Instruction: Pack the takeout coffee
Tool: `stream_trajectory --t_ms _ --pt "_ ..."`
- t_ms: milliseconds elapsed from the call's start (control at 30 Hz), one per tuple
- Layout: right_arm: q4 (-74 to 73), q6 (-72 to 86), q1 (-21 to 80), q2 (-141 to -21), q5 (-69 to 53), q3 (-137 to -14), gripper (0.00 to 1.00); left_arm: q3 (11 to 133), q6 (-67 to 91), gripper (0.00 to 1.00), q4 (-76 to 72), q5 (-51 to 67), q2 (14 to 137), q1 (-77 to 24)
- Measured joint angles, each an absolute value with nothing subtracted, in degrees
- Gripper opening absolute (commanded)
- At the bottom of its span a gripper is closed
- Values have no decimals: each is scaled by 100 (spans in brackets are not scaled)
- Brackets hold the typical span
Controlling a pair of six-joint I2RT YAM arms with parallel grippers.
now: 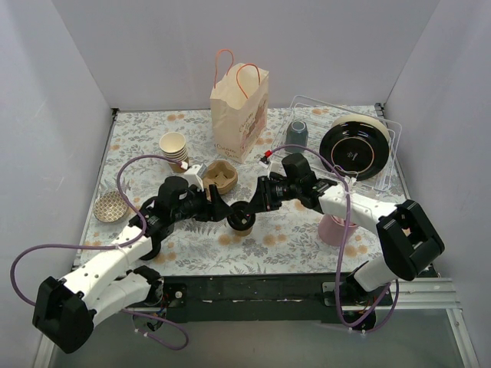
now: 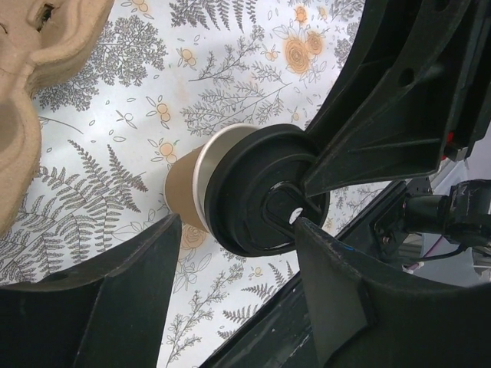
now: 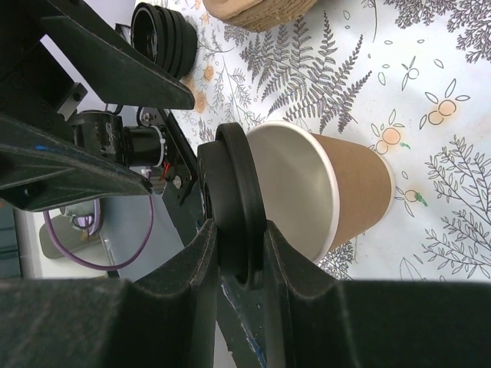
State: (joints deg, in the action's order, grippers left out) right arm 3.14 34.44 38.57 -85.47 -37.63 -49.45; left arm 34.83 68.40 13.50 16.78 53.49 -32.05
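Observation:
The takeout coffee [image 1: 241,222] is a short kraft-brown cup [image 3: 357,188] standing on the floral tablecloth near the front middle. Its black lid [image 3: 234,199] sits tilted at the cup's mouth, and the white inside shows in the right wrist view. My right gripper [image 3: 239,230] is shut on the lid's rim, pinching it edge-on, and reaches in from the right [image 1: 259,201]. My left gripper [image 2: 236,222] comes from the left [image 1: 222,208] with its jaws open beside the cup [image 2: 182,188]. One fingertip [image 2: 301,224] is at the lid [image 2: 253,192]; the other stands apart.
A kraft paper bag [image 1: 239,115] with orange handles stands upright at the back centre. A stack of lidless cups [image 1: 175,148] and a pulp cup carrier [image 1: 219,178] lie left of centre. A clear rack holds a grey mug [image 1: 297,134] and black plate [image 1: 353,149]. A pink cup [image 1: 334,228] is under the right arm.

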Motion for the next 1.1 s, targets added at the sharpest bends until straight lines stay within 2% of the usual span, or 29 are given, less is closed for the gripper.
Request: stream_trajectory --t_ms 300,767,1100 --pt "314 3459 3787 -8683 -3815 -5026 28 3483 6845 54 1354 1682 5710 -3205" --pt "287 3535 3660 -8794 -3940 -5096 47 3483 6842 53 1354 1678 5929 -3205" --pt "128 3430 3424 -8814 -3938 -5205 52 3483 6838 54 1356 1678 6099 -3205"
